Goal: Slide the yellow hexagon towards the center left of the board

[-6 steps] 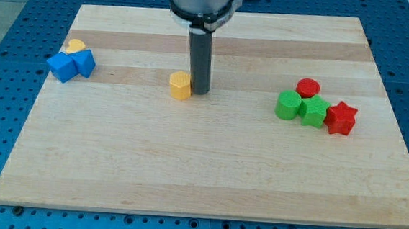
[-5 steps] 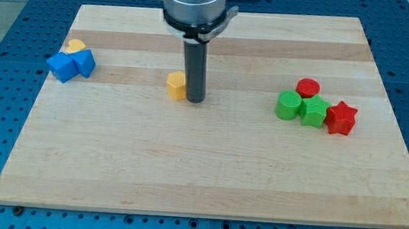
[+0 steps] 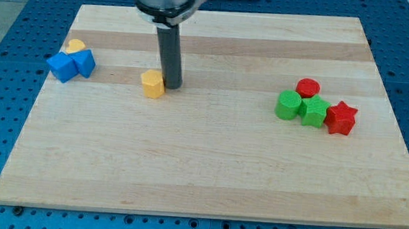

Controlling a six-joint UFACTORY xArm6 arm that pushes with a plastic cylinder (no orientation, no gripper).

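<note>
The yellow hexagon [image 3: 152,83] lies on the wooden board [image 3: 208,165], left of the board's middle. My tip [image 3: 171,87] stands right against the hexagon's right side. The dark rod rises from it toward the view's top. At the board's left edge sit two blue blocks [image 3: 71,64] with a small yellow block [image 3: 75,46] just behind them.
At the view's right a cluster stands together: a red cylinder [image 3: 308,86], a green cylinder [image 3: 288,105], a green block [image 3: 314,111] and a red star [image 3: 341,117]. A blue perforated table surrounds the board.
My tip and the rod moved toward the view's left, and the yellow hexagon slid left with it, closer to the blue blocks. The other blocks have not moved.
</note>
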